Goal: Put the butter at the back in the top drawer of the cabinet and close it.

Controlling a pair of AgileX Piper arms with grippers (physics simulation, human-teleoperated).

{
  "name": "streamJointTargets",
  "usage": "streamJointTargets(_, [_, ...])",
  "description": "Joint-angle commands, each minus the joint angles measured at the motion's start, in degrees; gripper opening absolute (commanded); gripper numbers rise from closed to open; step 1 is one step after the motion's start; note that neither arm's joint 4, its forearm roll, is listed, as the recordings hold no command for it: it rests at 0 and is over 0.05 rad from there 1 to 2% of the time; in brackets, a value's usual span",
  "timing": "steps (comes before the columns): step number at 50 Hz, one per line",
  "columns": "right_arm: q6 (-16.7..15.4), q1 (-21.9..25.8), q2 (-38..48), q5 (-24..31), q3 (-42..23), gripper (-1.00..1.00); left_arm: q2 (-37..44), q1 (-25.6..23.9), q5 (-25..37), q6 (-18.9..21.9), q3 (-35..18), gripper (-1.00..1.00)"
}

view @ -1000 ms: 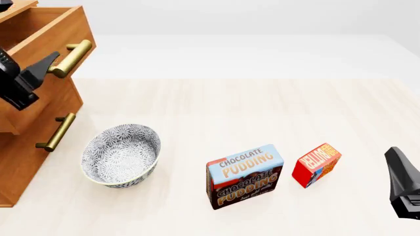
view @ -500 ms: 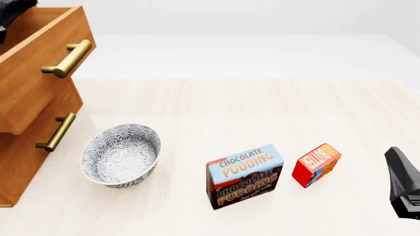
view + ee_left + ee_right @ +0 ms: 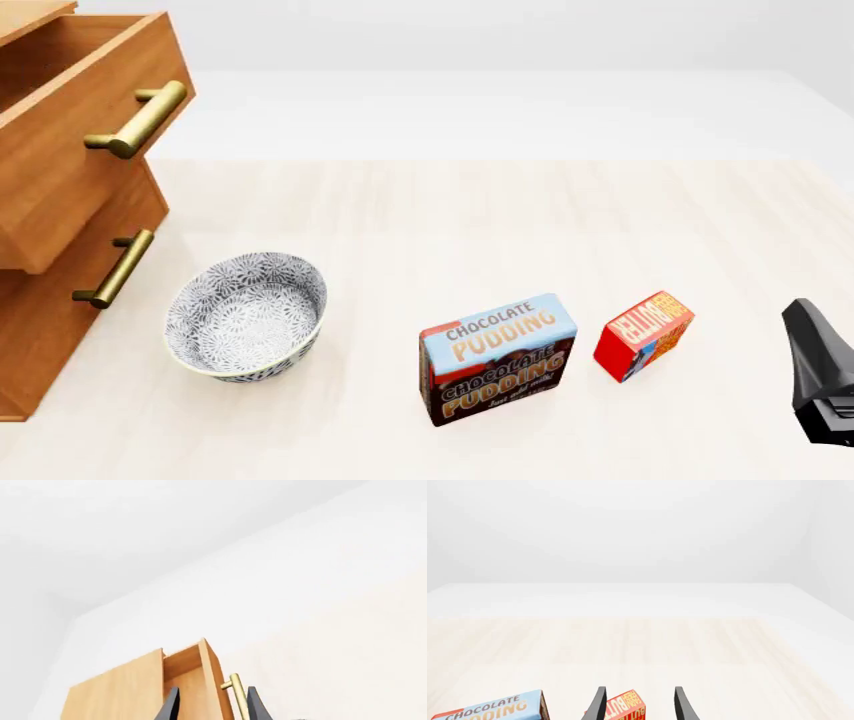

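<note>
The butter [image 3: 643, 335], a small red box with orange lettering, stands on the table at the front right, beside the larger pudding box [image 3: 498, 357]. My right gripper [image 3: 801, 320] hangs open at the right edge, just right of the butter. In the right wrist view the butter [image 3: 626, 709] shows between the spread fingers [image 3: 682, 705]. The cabinet [image 3: 54, 330] stands at the far left with its top drawer [image 3: 80, 150] pulled out. My left gripper [image 3: 212, 710] is open above the top drawer's front [image 3: 208, 675] and brass handle [image 3: 235, 687]. It is outside the front view.
A patterned grey bowl [image 3: 247, 315] sits in front of the cabinet, left of the pudding box [image 3: 494, 710]. A second brass handle [image 3: 114, 268] sticks out from the drawer below the open one. The table's far edge runs across the back.
My left arm rose from beside the top drawer's handle and left the front view at the top left. The drawer stays pulled out. The right arm has not moved.
</note>
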Motion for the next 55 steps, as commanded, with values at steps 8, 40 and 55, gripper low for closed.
streamJointTargets(8, [0.0, 0.0, 0.0, 0.0, 0.0, 1.00, 5.0, 1.7, 9.2, -9.4, -7.9, 1.00])
streamJointTargets(40, [0.0, 0.0, 0.0, 0.0, 0.0, 1.00, 8.3, 4.1, 10.4, -14.8, -6.1, 1.00])
streamJointTargets(55, [0.0, 0.0, 0.0, 0.0, 0.0, 1.00, 9.1, 5.6, 9.3, -15.7, -3.1, 1.00])
